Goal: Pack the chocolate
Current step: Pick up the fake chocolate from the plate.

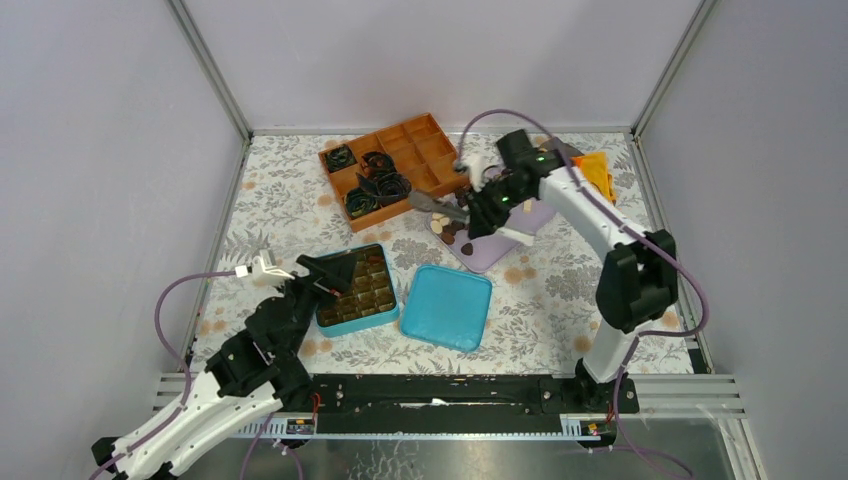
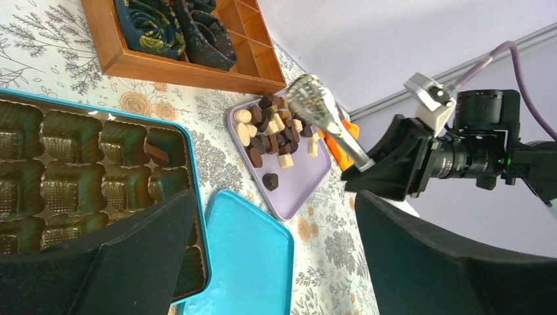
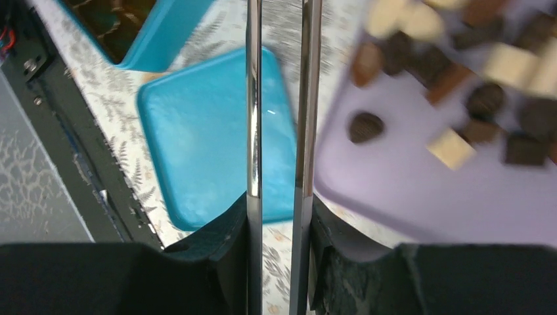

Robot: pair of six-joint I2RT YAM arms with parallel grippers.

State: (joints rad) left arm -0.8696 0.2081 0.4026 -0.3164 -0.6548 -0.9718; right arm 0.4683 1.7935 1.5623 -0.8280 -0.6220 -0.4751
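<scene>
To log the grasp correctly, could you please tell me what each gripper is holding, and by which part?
The right gripper holds shiny metal tongs by their handle end. The left gripper is open and holds nothing.

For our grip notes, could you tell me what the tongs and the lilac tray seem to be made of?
The tongs look like polished steel: mirror-bright, sharp reflections. The lilac tray looks like matte plastic, possibly silicone: even colour, rounded rim, no glare.
</scene>
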